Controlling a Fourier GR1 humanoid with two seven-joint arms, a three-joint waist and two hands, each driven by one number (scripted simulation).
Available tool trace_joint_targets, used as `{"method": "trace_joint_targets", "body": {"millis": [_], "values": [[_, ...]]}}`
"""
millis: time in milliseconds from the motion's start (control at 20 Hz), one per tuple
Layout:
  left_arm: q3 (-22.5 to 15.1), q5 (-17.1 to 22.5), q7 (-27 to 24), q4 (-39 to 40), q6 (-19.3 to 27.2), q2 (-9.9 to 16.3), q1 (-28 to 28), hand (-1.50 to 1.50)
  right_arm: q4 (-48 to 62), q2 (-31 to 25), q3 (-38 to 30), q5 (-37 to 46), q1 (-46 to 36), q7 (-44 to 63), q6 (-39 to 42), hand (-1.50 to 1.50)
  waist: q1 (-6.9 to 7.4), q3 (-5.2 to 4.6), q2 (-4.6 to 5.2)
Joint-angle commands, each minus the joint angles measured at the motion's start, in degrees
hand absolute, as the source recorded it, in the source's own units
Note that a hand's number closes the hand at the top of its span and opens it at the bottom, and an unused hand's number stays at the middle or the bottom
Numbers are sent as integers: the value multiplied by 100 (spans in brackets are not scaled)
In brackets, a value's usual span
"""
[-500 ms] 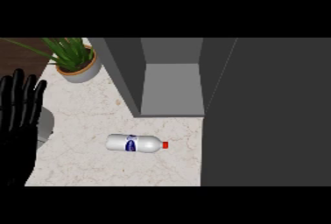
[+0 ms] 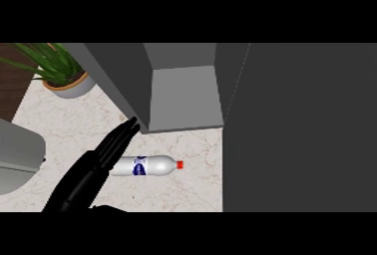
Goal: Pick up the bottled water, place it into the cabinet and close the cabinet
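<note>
- The bottled water [image 2: 146, 166] lies on its side on the counter [image 2: 184, 191], red cap pointing away from the robot hand and toward the dark cabinet door; it has not been lifted yet.
- The left robot hand [image 2: 94, 169] reaches in from the lower left with its fingers straight and held together, holding nothing; their edge overlaps the bottle's base end, though whether they touch it cannot be told from this view.
- Judged from that pose, the robot hand is not yet set to wrap round the body, which a lying bottle calls for since it could roll.
- Just beyond the fingertips stands the grey cabinet [image 2: 184, 94], its inside open toward the bottle, ready to receive it.
- To the far side of the bottle from the robot hand, the cabinet's dark door [image 2: 298, 129] stands swung out, so it is left to be closed.
- Past the robot hand on the left, a potted plant [image 2: 63, 74] sits well apart from the work.
- The right robot hand shows nowhere.
</note>
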Motion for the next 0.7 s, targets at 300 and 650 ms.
{"method": "trace_joint_targets", "body": {"millis": [300, 650], "values": [[-2782, -3267, 1927, 1644, 719, -1418, 180, -150, -702, -119, 265, -527, 699, 578, 309, -150, -5, -92, -103], [-4575, -4046, 3531, 2866, 2069, -1814, 213, -150, -1994, -349, 144, -1047, 1850, 779, 532, -150, 159, -108, -64]]}}
